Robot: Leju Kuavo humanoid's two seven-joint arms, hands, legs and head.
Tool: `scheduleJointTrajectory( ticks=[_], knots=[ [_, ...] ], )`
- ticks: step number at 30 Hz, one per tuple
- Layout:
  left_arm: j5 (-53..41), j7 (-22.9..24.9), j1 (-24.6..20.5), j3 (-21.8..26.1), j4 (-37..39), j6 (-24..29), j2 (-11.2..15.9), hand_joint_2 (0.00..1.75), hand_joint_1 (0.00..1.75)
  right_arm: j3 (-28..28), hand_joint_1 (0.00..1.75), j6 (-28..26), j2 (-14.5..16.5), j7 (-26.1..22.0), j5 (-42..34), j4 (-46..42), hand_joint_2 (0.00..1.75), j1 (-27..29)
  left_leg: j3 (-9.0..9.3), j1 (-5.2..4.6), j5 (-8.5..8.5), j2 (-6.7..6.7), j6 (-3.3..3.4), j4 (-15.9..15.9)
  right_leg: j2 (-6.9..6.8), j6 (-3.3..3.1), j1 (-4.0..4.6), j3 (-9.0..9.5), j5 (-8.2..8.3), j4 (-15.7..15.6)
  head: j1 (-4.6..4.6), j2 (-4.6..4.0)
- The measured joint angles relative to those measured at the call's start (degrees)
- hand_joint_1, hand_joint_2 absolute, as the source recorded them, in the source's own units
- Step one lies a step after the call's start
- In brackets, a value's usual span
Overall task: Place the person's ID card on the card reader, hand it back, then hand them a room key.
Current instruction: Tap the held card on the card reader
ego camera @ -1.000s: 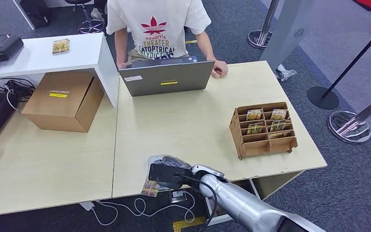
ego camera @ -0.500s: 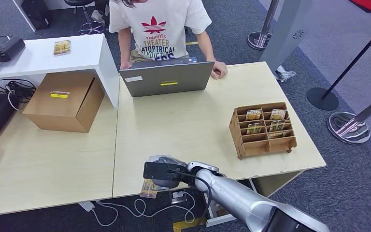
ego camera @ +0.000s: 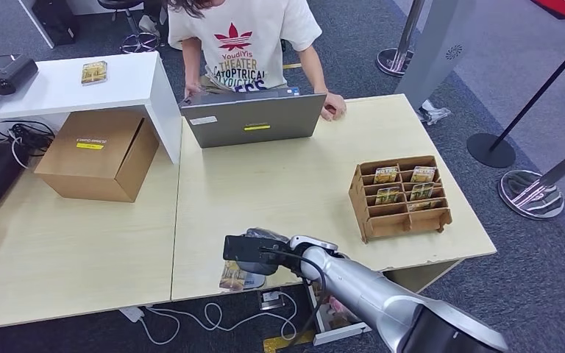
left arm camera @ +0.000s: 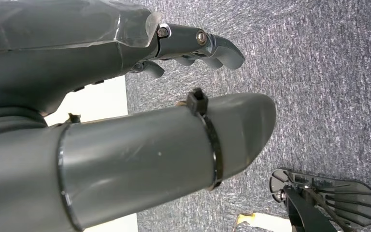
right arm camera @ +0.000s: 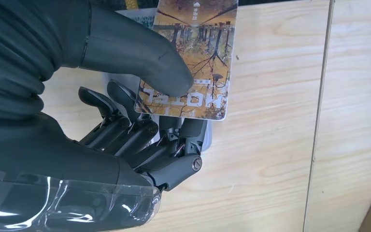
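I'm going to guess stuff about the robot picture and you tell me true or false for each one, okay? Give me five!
1. The right hand holds a card. True: the thumb presses it against the fingers.
2. The laptop lies flat and closed. False: its screen stands open in front of the person.
3. The wooden rack has cards in its slots. True.
4. The cardboard box sits on the white shelf. False: it sits on the table, beside and below the shelf.
5. The left hand holds a card too. False: it hangs over carpet with nothing in it.
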Motion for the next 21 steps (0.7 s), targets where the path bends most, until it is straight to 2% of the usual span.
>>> scheduleJointTrajectory(
  ticks=[21],
  knots=[
    [0.15,-1.03,0.15,0.0,0.05,-0.01,0.18,0.0,0.0,0.37,1.75,-0.69,-1.13,1.15,1.5,0.88,1.75,-1.13,-0.01,0.0,0.0,0.0,0.0,0.0,0.0,0.0,0.0,-0.01,0.0,0.0,0.01,0.0]
  ],
)
